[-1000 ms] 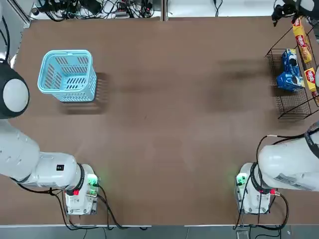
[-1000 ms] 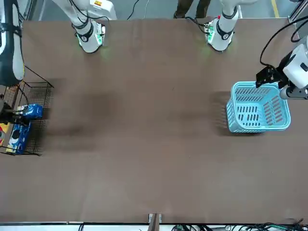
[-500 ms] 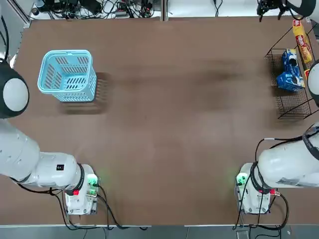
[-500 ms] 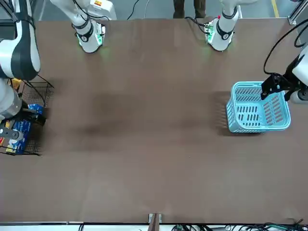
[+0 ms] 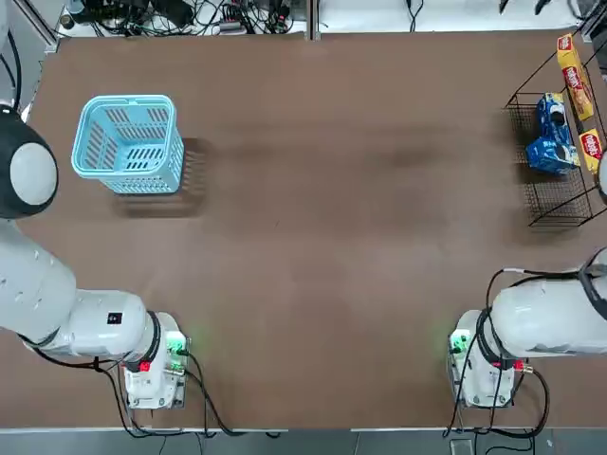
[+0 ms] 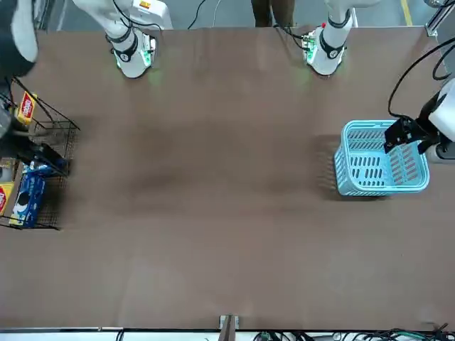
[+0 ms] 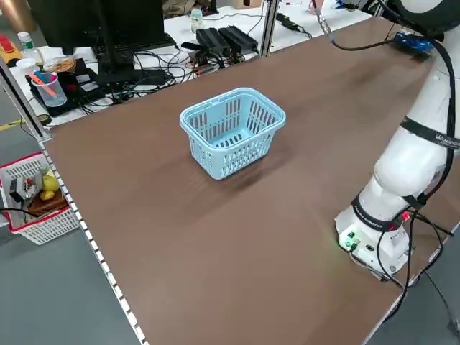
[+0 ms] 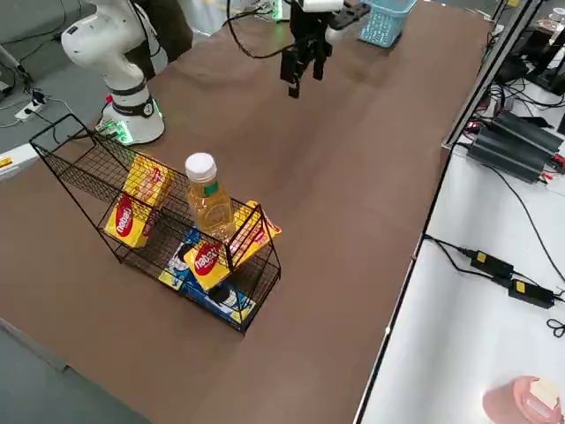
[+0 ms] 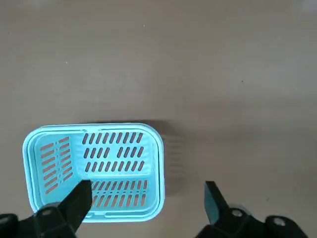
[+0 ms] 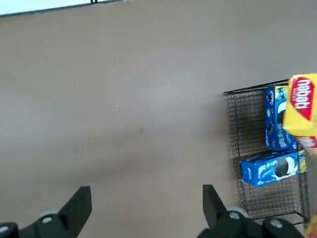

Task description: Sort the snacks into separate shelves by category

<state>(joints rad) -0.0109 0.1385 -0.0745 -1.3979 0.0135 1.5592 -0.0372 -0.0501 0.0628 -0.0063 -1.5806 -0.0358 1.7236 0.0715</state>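
While the wire rack (image 5: 558, 156) hugs one edge, mid-table (image 5: 332, 237) lies open

Robotics lab: two Franka arms bolted to a brown table (image 5: 303, 237), cable clutter and power bricks (image 8: 494, 150) on side benches, monitor (image 7: 100, 29) nearby.

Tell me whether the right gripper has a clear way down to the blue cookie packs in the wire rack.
Probably yes. The right gripper is open and holds nothing, and the blue cookie packs lie on the wire rack with their near side open from above; a yellow box lies partly over them.
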